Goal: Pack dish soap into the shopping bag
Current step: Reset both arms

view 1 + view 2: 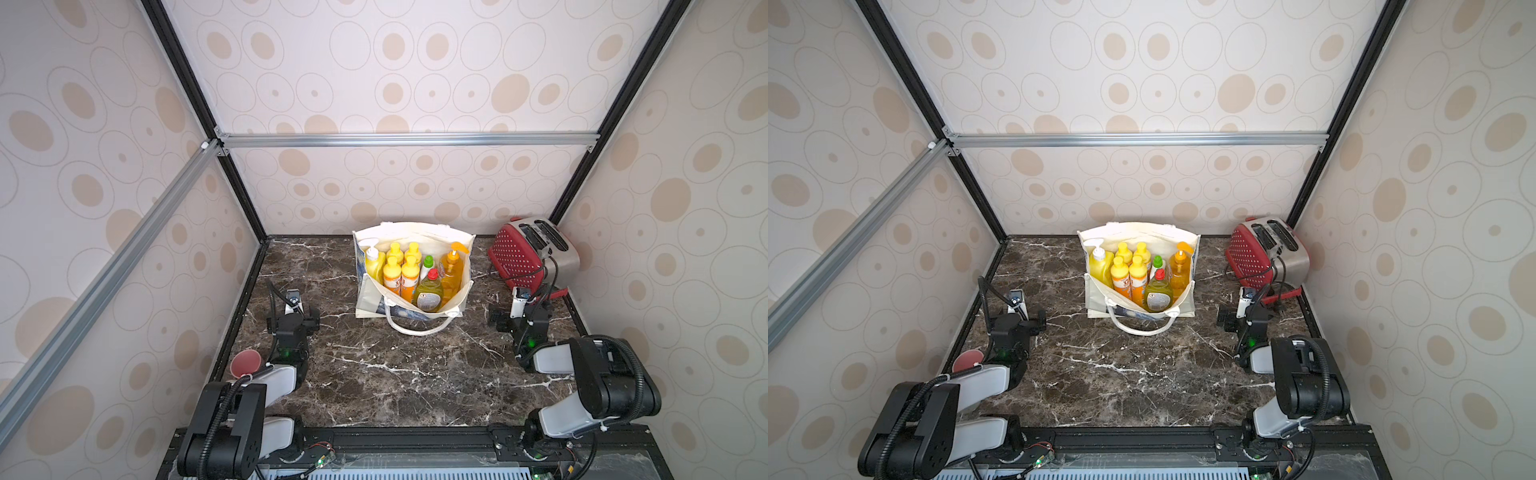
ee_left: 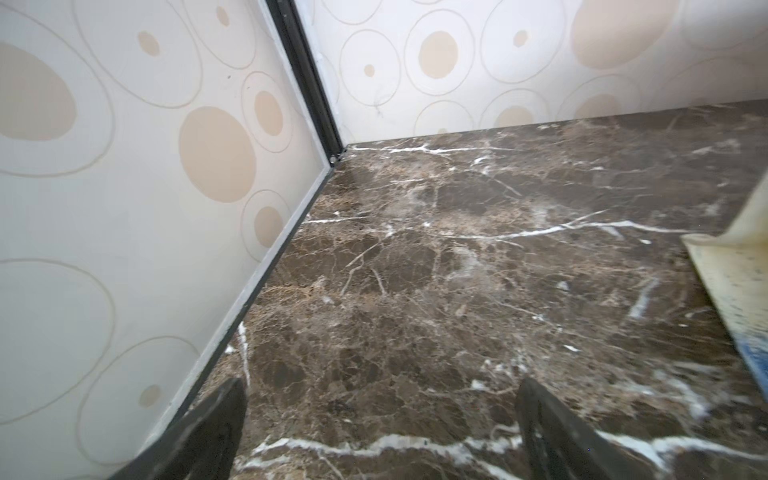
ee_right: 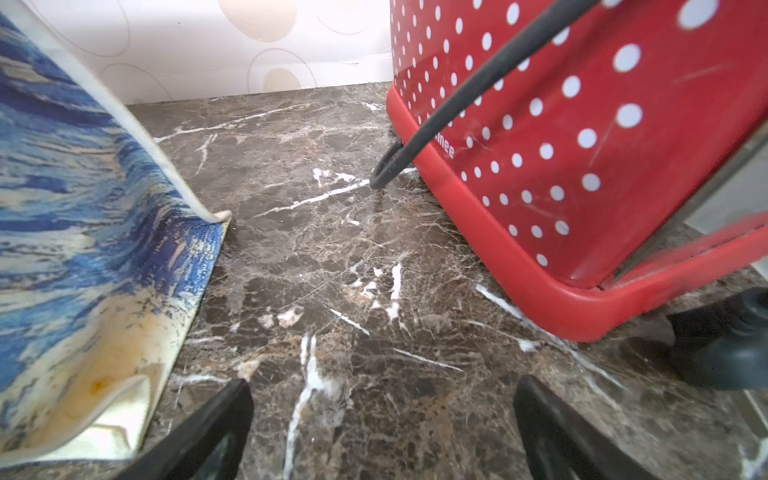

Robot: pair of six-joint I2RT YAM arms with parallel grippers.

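- The bag (image 1: pixel 415 232) stands open on the worktop (image 1: pixel 395 374). All eight bottles are upright inside it and none is outside it, so the packing looks finished.
- Inside the bag, the yellow pump bottle (image 1: pixel 376 264) is by the left wall. The four small orange bottles (image 1: pixel 401 270) form a block next to it.
- Further right stands the white bottle (image 1: pixel 426 268), with the red-capped bottle (image 1: pixel 430 291) in front of it. The amber pump bottle (image 1: pixel 452 266) is by the right wall.
- The bottles look like stiff, smooth plastic, probably slippery, and heavy if full.
- The big ones are probably best gripped at the neck under the pump, not by the pump head. The small ones suit a grip across the body.
- They are tightly packed, so pulling one out would likely nudge those next to it.
- The bag is soft canvas and its front wall sags outward. Loaded, it is probably heavy and would fold if grabbed by the cloth.
- The rope handle (image 1: pixel 415 330) lying in front of the bag is the sensible hold, but lifting by one handle alone may tip the load.
- The left gripper (image 2: pixel 380 399) is spread and empty, low over the worktop to the left of the bag.
- The right gripper (image 3: pixel 384 386) is spread and empty, between the bag and the toaster (image 1: pixel 528 249), with the toaster's cord close by.
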